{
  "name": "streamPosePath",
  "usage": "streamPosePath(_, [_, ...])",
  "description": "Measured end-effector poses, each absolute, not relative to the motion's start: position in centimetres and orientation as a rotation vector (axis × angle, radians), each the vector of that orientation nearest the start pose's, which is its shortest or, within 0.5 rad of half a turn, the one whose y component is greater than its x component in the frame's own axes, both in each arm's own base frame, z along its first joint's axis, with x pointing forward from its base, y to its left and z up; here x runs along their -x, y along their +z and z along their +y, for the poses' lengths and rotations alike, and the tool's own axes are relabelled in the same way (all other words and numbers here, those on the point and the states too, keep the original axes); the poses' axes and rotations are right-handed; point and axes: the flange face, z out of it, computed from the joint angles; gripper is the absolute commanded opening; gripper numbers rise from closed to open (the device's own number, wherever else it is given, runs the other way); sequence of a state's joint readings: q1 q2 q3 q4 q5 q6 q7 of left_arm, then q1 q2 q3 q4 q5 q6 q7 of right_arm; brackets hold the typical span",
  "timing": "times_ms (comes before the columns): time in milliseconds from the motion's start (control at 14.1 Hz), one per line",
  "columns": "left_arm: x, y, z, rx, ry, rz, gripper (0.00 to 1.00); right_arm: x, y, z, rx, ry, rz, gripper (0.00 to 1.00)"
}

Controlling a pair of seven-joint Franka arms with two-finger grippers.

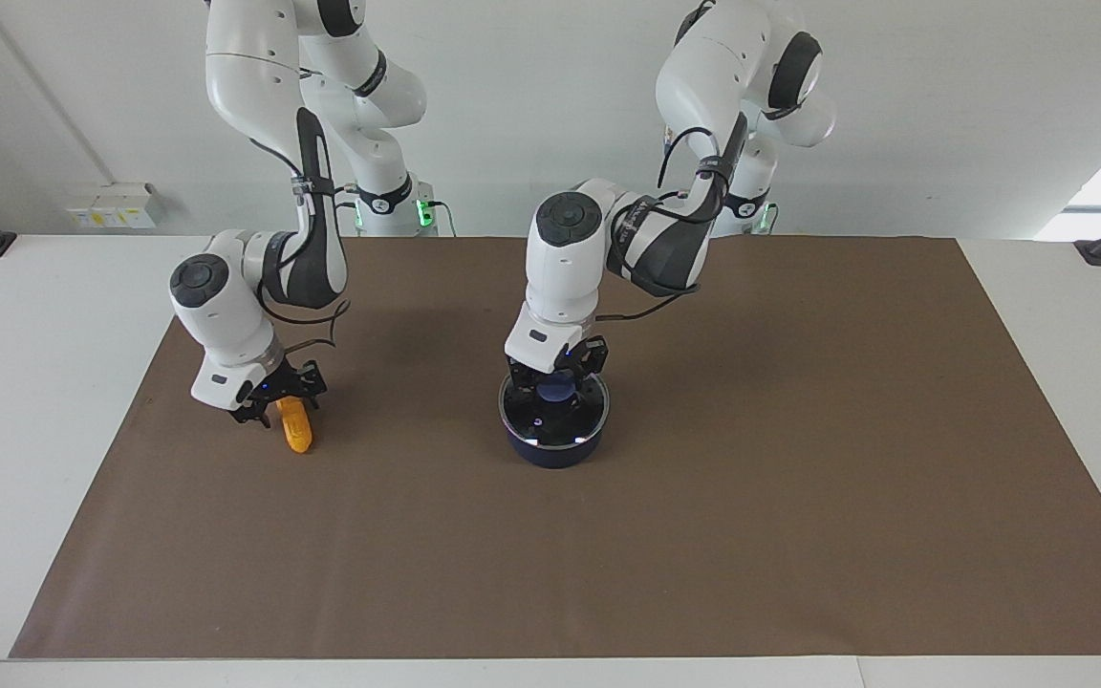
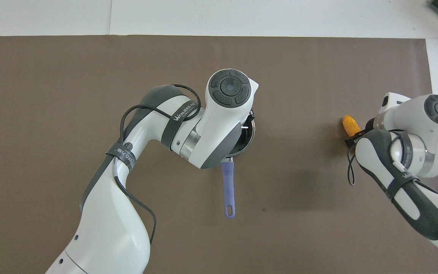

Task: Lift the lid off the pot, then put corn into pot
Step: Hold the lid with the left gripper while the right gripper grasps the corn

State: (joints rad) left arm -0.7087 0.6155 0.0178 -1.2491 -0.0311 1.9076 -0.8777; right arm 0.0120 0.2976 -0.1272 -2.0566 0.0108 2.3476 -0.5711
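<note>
The navy pot [image 1: 550, 447] stands mid-mat with the glass lid [image 1: 533, 417] on it. Its long blue handle [image 2: 228, 190] points toward the robots. My left gripper [image 1: 556, 375] is down over the lid, open, with a finger on each side of the blue knob [image 1: 557, 387]. In the overhead view the left arm hides most of the pot [image 2: 250, 137]. The yellow-orange corn [image 1: 296, 428] lies on the mat toward the right arm's end. My right gripper [image 1: 280, 401] is low over the corn's nearer end; the corn [image 2: 350, 125] sticks out from under it.
A brown mat [image 1: 799, 478] covers the table, with white table surface [image 1: 34, 382] around it. A small wall box [image 1: 111, 205] sits by the table's edge nearest the robots, at the right arm's end.
</note>
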Motion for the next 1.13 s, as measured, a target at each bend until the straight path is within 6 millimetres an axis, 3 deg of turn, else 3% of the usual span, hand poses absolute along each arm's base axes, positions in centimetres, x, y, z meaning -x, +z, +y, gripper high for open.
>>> streamPosePath(142, [-56.2, 40.8, -47.2, 3.171, -0.027, -0.307, 0.34, -58.7, 29.4, -6.4, 3.086, 0.013, -0.717, 0.00])
streamPosePath(283, [-56.2, 40.8, -47.2, 3.171, -0.027, -0.307, 0.14, -59.2, 30.0, -6.2, 3.090, -0.002, -0.710, 0.00])
streamPosePath(425, [-56.2, 40.8, -47.2, 3.171, -0.026, -0.307, 0.10, -60.2, 31.9, -6.2, 3.102, 0.000, -0.649, 0.00])
streamPosePath(638, [-56.2, 41.2, -47.2, 3.174, -0.031, -0.306, 0.00, -62.0, 36.4, -5.8, 3.126, 0.008, -0.491, 0.00])
streamPosePath(921, [-55.5, 44.6, -46.8, 3.183, -0.041, -0.304, 0.00, -62.8, 41.2, -5.6, 3.144, -0.067, -0.400, 0.00])
streamPosePath(1133, [-54.9, 47.4, -46.1, 3.188, -0.051, -0.306, 0.00, -62.1, 44.0, -4.9, 3.148, -0.071, -0.272, 0.00])
